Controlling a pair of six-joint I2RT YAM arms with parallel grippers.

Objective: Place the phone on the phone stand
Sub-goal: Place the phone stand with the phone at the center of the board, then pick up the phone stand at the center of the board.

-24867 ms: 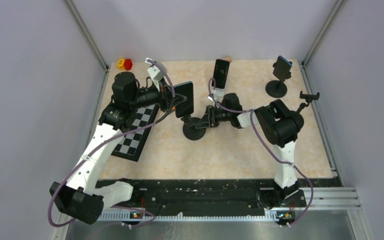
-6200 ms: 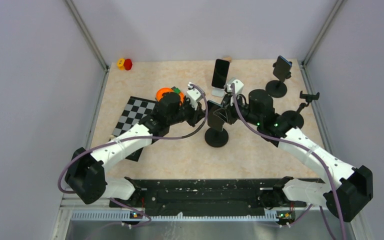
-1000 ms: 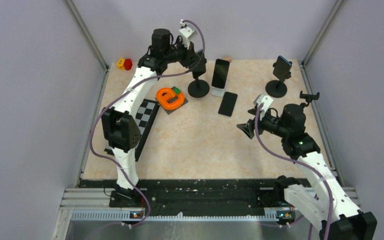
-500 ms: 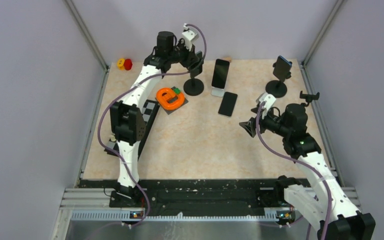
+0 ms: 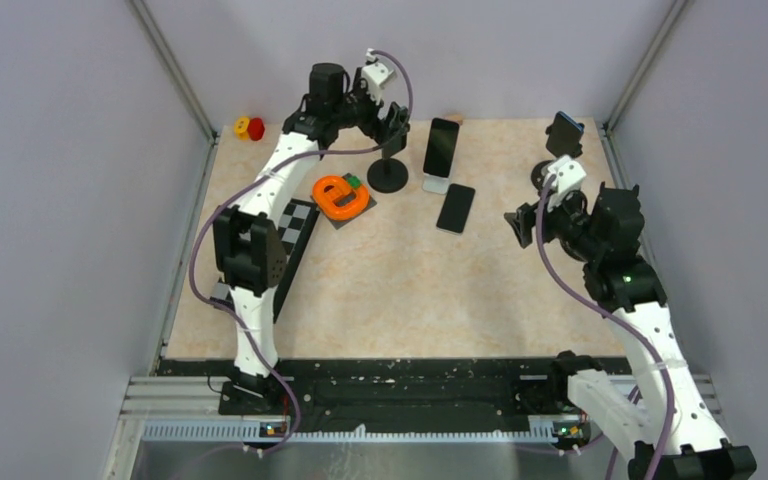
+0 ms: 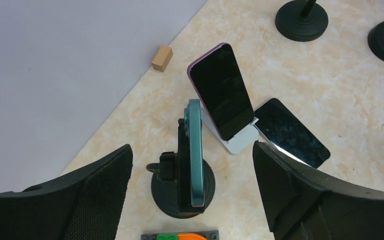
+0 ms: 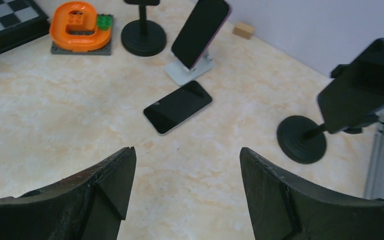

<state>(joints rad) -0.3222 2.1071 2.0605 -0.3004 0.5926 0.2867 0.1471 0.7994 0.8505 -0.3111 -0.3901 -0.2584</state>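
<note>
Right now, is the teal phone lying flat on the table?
No, the teal phone stands upright on its edge, clamped in the black stand.

A dark phone (image 5: 455, 208) lies flat just beside a white stand (image 5: 436, 184).

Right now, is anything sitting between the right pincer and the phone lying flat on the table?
Nothing visible does. In the right wrist view, only bare table lies between the open right pincer and the flat phone. The white stand holding another phone sits just beyond it, not in the path.
</note>
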